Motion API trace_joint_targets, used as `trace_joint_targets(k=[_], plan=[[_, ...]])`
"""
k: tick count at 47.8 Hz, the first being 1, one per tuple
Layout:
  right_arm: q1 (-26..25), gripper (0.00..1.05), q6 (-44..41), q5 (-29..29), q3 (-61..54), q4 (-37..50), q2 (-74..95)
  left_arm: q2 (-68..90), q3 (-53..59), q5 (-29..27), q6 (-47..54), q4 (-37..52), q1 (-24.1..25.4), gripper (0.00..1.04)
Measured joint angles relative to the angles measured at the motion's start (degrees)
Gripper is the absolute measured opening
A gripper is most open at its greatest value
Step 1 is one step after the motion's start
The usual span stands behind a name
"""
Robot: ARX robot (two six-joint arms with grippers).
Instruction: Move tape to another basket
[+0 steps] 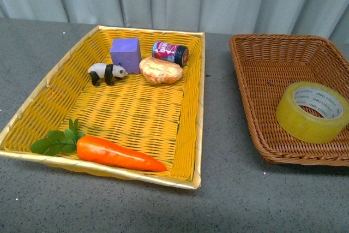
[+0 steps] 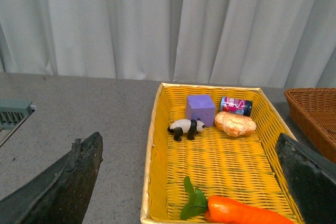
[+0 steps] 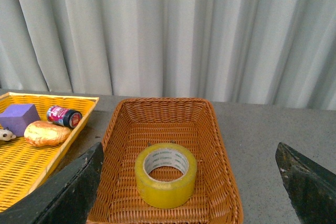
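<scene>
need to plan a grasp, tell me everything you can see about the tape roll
The tape is a wide roll of translucent yellowish packing tape around a white cardboard core with small print on its inner face. It lies flat, its hole facing up, on the woven floor of the brown wicker basket, nearer the basket's front end. It looks whole and neatly wound. Nothing but the basket touches it; neither gripper is on it, and it is the only thing in that basket.

Grey speckled bench surface throughout. Pale grey pleated curtain spans the full rear. A grey ribbed fixture sits at the bench edge.
</scene>
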State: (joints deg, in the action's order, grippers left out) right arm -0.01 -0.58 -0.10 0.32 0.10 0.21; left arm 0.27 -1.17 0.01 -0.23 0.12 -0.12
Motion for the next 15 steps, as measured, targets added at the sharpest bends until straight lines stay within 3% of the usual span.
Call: trace_joint_targets(k=[15], plan=[[0.0,0.96,0.0,0.0,0.0,0.0,0.0,0.0,0.0,0.0,0.0,0.0,0.0,0.98]])
